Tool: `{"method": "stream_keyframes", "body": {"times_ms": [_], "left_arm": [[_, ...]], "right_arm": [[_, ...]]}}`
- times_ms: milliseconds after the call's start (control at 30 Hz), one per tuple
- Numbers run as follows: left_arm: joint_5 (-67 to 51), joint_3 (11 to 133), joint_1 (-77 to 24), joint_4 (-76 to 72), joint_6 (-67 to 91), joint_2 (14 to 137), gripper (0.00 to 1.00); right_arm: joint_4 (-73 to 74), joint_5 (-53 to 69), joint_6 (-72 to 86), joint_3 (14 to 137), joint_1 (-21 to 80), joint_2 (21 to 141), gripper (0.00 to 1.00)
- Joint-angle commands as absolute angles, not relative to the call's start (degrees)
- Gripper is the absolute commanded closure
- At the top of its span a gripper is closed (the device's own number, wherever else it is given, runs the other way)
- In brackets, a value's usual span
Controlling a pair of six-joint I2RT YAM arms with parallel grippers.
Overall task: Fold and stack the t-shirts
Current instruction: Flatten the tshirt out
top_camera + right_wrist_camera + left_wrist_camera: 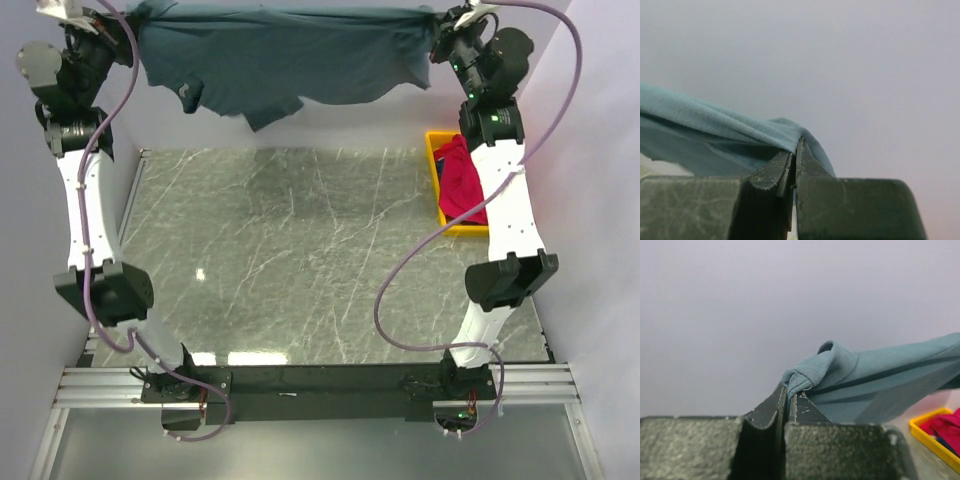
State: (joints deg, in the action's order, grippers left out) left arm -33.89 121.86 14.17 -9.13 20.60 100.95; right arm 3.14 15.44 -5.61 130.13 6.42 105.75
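Observation:
The blue-grey t-shirt [280, 60] hangs stretched in the air across the back of the table, held up between both arms. My left gripper [135, 20] is shut on its left corner; in the left wrist view the ribbed hem [802, 377] is pinched between the fingers of that gripper [789, 390]. My right gripper [435, 22] is shut on the right corner, the cloth [715, 130] nipped at the tips of the gripper [795, 147]. The red t-shirt [462, 180] lies crumpled in the yellow bin [437, 145] at the right.
The marbled grey tabletop [300, 260] lies below the hanging shirt. White walls close in at the back and both sides. The bin with its red cloth also shows low right in the left wrist view [920, 427].

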Motion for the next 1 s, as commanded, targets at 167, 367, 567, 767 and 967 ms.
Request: {"method": "stream_keyframes", "body": {"times_ms": [167,367,567,767,967], "left_arm": [[-43.7,94.5,16.4,-11.6,8.9,93.2,0.99],[-50.1,74.1,16.4,7.0,-11.7,86.4,1.0],[-52.9,77.6,16.4,32.7,-32.2,88.7,0.99],[-51.5,77.5,16.5,69.6,-65.3,91.2,0.83],[-40.8,55.1,16.5,78.5,-92.6,72.5,0.66]], "right_arm": [[5.8,23.4,-15.1,111.9,5.1,104.3,1.0],[27.1,30.0,-23.4,106.6,5.2,105.4,1.0],[44.2,33.2,-36.3,104.9,5.5,105.6,1.0],[65.0,34.2,-52.1,99.5,6.9,103.8,0.97],[62.4,25.9,-65.8,69.4,8.3,86.3,0.61]]}}
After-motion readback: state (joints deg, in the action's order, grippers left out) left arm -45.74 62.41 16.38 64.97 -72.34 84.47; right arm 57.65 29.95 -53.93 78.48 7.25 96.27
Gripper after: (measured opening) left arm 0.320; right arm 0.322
